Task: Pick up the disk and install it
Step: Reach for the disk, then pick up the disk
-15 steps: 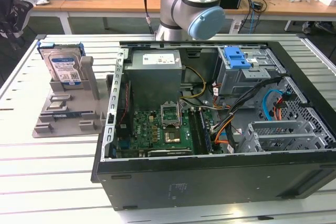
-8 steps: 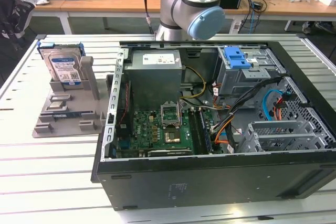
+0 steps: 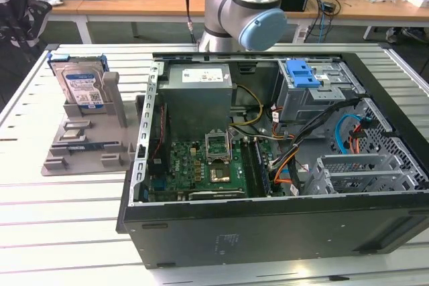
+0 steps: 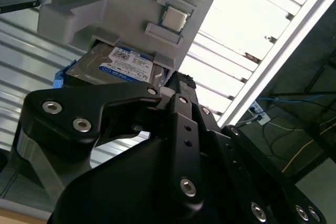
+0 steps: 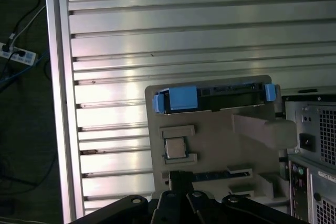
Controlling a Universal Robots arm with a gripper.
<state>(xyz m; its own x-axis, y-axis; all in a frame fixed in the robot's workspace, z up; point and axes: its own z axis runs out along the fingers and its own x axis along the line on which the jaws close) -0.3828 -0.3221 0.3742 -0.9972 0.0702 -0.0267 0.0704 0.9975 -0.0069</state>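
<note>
Disk [image 3: 80, 85] stands in grey holder [image 3: 100, 147]

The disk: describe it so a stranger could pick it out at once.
Find the open computer case; on the exterior view's left of it sits a grey holder. The disk stands on edge in it: silver, blue-framed, with a white-and-blue label, far larger than the holder's small square chip.

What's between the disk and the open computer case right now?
In the exterior view, only the grey holder's upright post stands between the disk and the computer case's side wall.
</note>
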